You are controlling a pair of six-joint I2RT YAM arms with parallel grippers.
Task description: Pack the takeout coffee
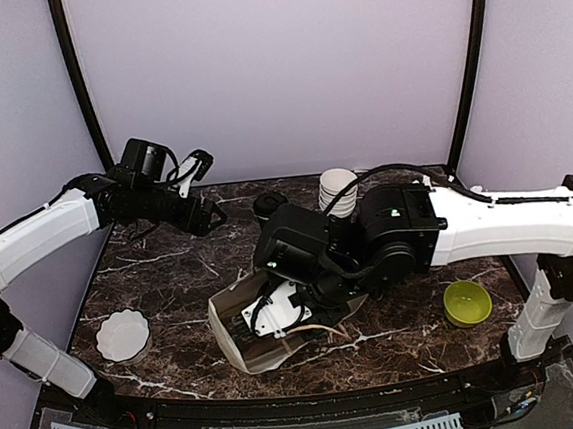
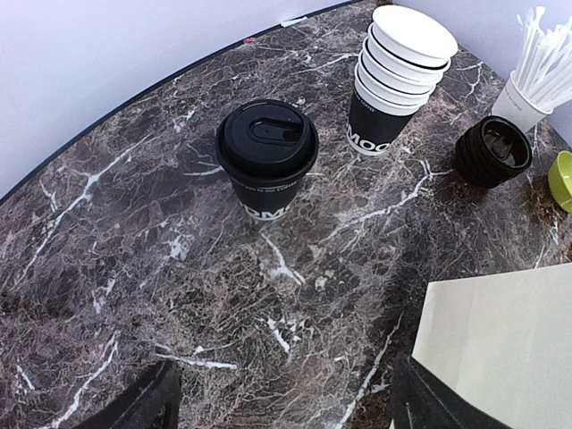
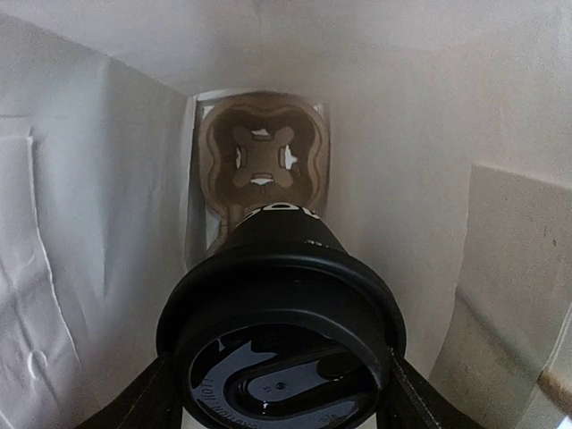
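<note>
A takeout coffee cup (image 3: 284, 295) with a black lid sits between my right gripper's (image 3: 281, 380) fingers, which press against the lid's two sides. It is inside the paper bag (image 1: 239, 341), which stands upright, above a brown cardboard cup carrier (image 3: 261, 165) at the bag's bottom. From above, the right gripper (image 1: 268, 320) reaches into the bag's mouth. A second lidded coffee cup (image 2: 266, 159) stands upright on the marble table (image 2: 116, 259) at the back. My left gripper (image 2: 286, 407) hovers open short of it, holding nothing; in the top view the left gripper (image 1: 207, 191) hangs above the table's back left.
A stack of lidless cups (image 2: 398, 80), a pile of black lids (image 2: 493, 150) and a cup of white sticks (image 2: 536, 71) stand at the back. A green bowl (image 1: 467, 302) sits at the right, a white scalloped dish (image 1: 123, 335) at the front left.
</note>
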